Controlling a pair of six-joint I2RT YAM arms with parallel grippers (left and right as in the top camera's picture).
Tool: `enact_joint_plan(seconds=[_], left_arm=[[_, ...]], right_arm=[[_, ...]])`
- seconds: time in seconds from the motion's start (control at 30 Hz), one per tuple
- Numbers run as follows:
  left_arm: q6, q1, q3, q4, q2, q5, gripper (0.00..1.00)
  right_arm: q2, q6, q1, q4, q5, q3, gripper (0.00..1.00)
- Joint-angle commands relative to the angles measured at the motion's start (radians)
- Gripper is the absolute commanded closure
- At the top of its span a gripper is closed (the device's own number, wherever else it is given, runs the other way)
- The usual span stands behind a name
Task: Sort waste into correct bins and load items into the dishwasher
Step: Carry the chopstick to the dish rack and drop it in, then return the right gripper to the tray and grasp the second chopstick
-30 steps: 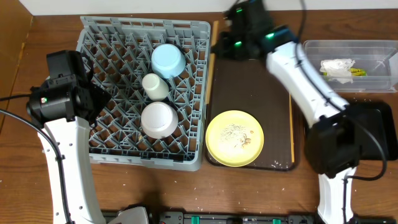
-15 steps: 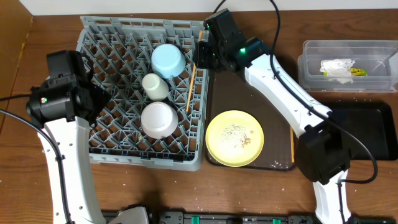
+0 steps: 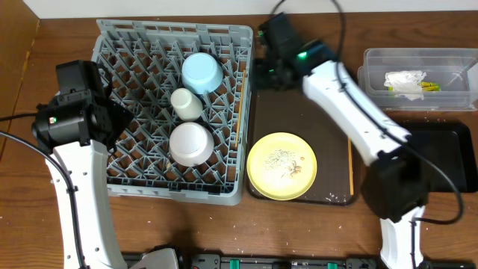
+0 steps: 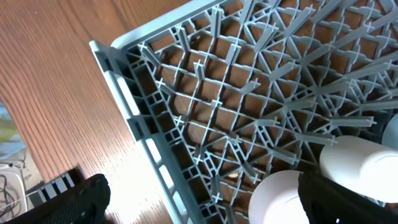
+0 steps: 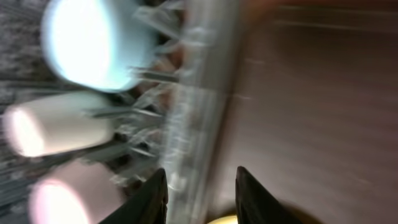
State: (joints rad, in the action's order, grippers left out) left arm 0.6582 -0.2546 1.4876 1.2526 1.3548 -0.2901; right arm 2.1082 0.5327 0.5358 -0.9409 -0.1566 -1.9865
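While hovering above a corner of the dish rack (image 4: 140,130), shows the left end effector (image 4: 205,196) spread wide, a finger at either edge of the wrist view, gripping nothing. Finds the yellow plate (image 3: 281,166), dusted with pale crumbs (image 3: 284,158), at the near end of the brown tray (image 3: 299,112). Puts one chopstick (image 3: 239,101) flat along the rack's right rim, beside the pinkish-white bowl (image 3: 190,143), white cup (image 3: 185,103) and light blue bowl (image 3: 202,72), and a second chopstick (image 3: 351,161) along the tray's right edge. Catches, farther back, the right end effector (image 5: 202,177) partly open and empty in a blurred wrist view, above the seam between rack and tray. Leaves the wrapper (image 3: 407,82) in the clear tub (image 3: 373,60), behind the black tray (image 3: 448,149). Half a second earlier: over the rack's far right corner, with that first chopstick slanting inside the rack just below.
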Motion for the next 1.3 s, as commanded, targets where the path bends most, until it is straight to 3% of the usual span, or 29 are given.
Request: enact_joint_plan(seconds=[0.0, 0.1, 0.27, 0.73, 1.27], left_arm=[[0.013, -0.005, 0.017, 0.003, -0.003, -0.003, 0.02], [0.013, -0.005, 0.017, 0.004, -0.003, -0.003, 0.02], [0.013, -0.005, 0.017, 0.004, -0.003, -0.003, 0.02], [0.013, -0.005, 0.017, 0.004, -0.003, -0.003, 0.02], [0.013, -0.005, 0.017, 0.003, -0.003, -0.003, 0.02]], right_arm=[[-0.095, -0.060, -0.091, -0.131, 0.165, -0.015, 0.66], [-0.088, -0.060, -0.159, -0.329, 0.242, -0.010, 0.73], [-0.060, -0.060, -0.211, -0.471, 0.325, 0.048, 0.76], [-0.060, -0.085, -0.228, -0.318, 0.290, 0.459, 0.73], [-0.060, -0.293, -0.312, -0.188, 0.201, 0.526, 0.71]])
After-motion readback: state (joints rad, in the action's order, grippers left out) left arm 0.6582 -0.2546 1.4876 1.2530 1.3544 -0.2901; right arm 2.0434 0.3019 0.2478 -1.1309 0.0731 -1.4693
